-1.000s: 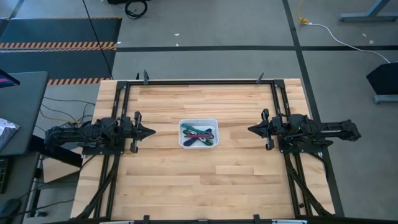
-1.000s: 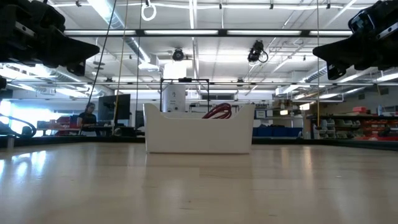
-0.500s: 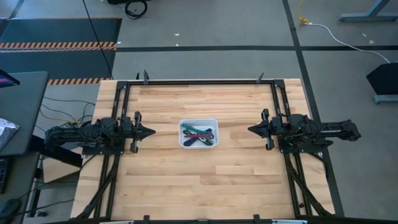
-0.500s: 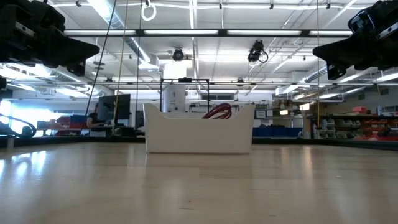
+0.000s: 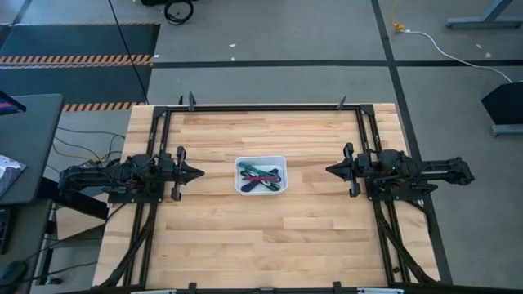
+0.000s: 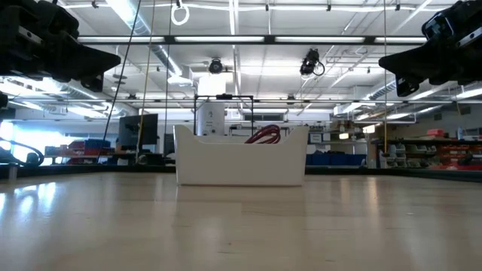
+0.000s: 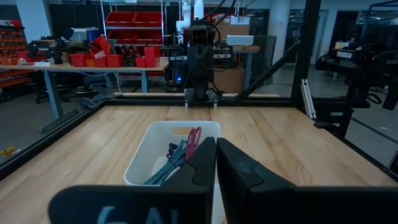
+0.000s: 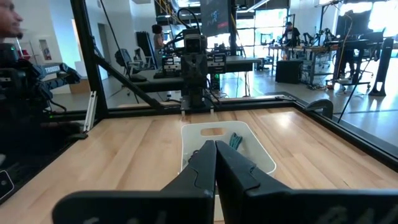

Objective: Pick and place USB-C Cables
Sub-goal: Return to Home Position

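A small white bin [image 5: 261,175] sits at the middle of the table, holding several folded USB-C cable bundles [image 5: 260,176] in teal, maroon, blue and green. In the low view a maroon loop [image 6: 263,135] pokes above the bin's rim [image 6: 241,135]. In the left wrist view teal and maroon bundles [image 7: 180,152] lie inside the bin. My left gripper [image 5: 198,172] hovers shut to the bin's left, above the table. My right gripper [image 5: 329,169] hovers shut to the bin's right, at about the same height. Both point at the bin.
Bare wooden tabletop [image 5: 261,237] surrounds the bin on all sides. A black metal frame [image 5: 261,107] runs along the table's far edge and sides. A person [image 8: 7,25] shows at the edge of the right wrist view, beyond the table.
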You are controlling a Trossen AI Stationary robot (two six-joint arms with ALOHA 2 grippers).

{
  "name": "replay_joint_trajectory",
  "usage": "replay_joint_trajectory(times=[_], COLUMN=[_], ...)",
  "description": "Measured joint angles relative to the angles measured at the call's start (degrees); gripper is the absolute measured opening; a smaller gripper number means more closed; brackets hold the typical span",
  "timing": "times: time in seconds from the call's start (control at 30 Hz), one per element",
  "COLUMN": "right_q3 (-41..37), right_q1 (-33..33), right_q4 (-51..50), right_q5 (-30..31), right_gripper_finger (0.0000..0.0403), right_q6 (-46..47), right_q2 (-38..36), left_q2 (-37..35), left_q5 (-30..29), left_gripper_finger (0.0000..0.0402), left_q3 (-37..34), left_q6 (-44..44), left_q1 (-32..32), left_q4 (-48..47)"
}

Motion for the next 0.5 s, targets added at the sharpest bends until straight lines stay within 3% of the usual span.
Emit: replay_joint_trajectory(times=[0.5], right_q3=[0.0], right_q1=[0.0], right_q4=[0.0], right_q5=[0.0], right_gripper_finger=[0.0014], right_q6=[0.0], right_q2=[0.0], left_q2=[0.0], left_q5=[0.0], left_gripper_finger=[0.0018], left_q3=[0.0], left_q6=[0.0], left_q1=[0.0], left_q4=[0.0])
